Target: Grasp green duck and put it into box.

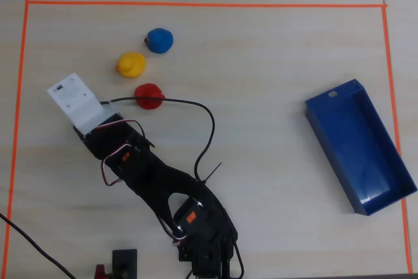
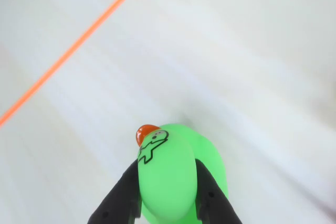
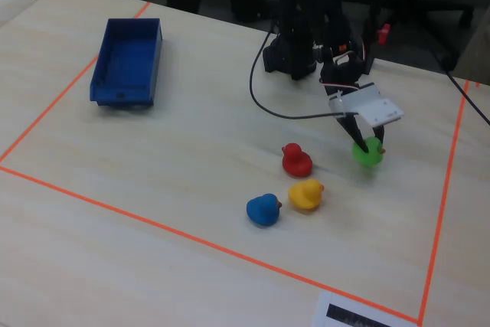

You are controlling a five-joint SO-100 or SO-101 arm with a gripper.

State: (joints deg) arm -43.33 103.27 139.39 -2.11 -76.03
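The green duck [image 2: 176, 182] fills the bottom of the wrist view, with its orange beak pointing up, and my gripper [image 2: 167, 169] is shut on it, one black finger on each side. In the fixed view the duck [image 3: 370, 152] hangs in the gripper [image 3: 368, 145] at or just above the table, right of the red duck. In the overhead view the white wrist mount [image 1: 73, 99] hides both duck and jaws. The dark-blue box [image 1: 366, 155] lies empty at the right of the overhead view. In the fixed view the box [image 3: 126, 63] is at the far left.
A red duck [image 1: 149, 95], a yellow duck [image 1: 130, 65] and a blue duck [image 1: 159, 40] sit close together just beyond the gripper. A black cable [image 1: 208, 119] loops over the table. Orange tape [image 1: 196, 4] borders the work area.
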